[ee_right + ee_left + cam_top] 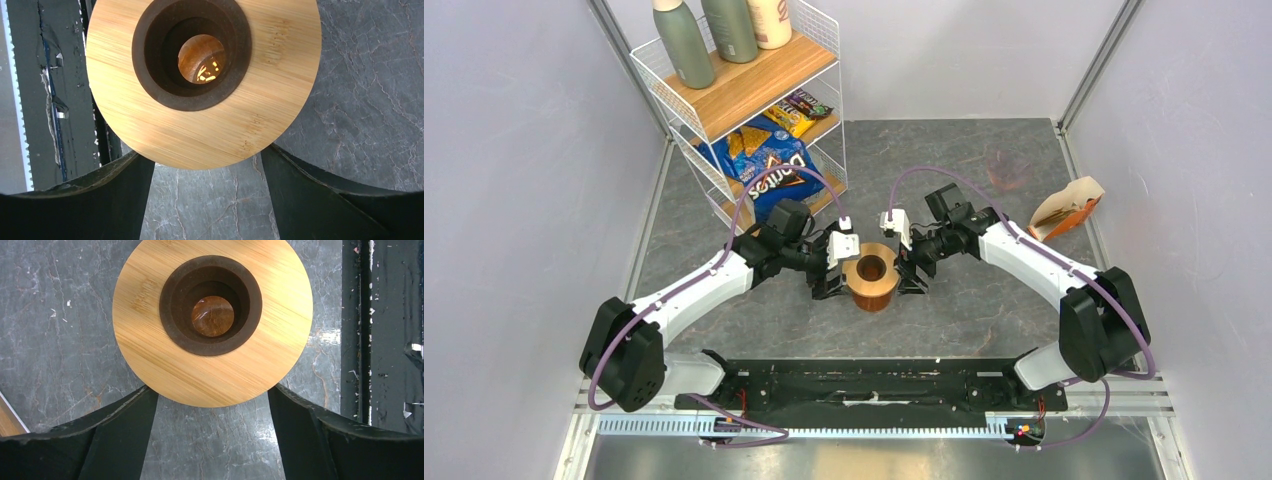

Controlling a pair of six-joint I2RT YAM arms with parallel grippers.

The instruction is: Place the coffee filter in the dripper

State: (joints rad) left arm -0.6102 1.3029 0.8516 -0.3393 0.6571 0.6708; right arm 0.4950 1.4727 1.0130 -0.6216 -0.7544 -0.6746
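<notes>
Grey marbled table [984,305] boxed in by plain pale walls [524,150], with a black base plate [874,385] along the near edge at 6 o'clock where the arms bolt on. Starting on the left, about 10 to 11 o'clock from the middle, there's a white wire rack [754,88]. Its top wooden shelf has three bottles [682,45], and the lower shelves have a blue Doritos bag [774,180] with a couple of smaller snack packs [799,110] behind it. Dead centre is the amber beaker [872,295] with the wooden ring [150,355] sitting flat on its mouth. Both wrist cams look straight down the ring's hole to the amber glass bottom. The left gripper [210,395] sits just beside the beaker at 9 o'clock, fingers spread wide and pinching nothing, and the ring's edge shows between the tips. The right gripper [207,155] mirrors it at 3 o'clock, also spread and holding nothing. The dripper [1007,172] is well apart at about 2 o'clock, a faint pinkish clear shape on the table, too blurry to say how it's sitting. Further right, near the right wall at about 2 to 3 o'clock, is the orange-and-cream pack of filters [1064,212]. I honestly can't pick out the single coffee filter apart from that pack.
</notes>
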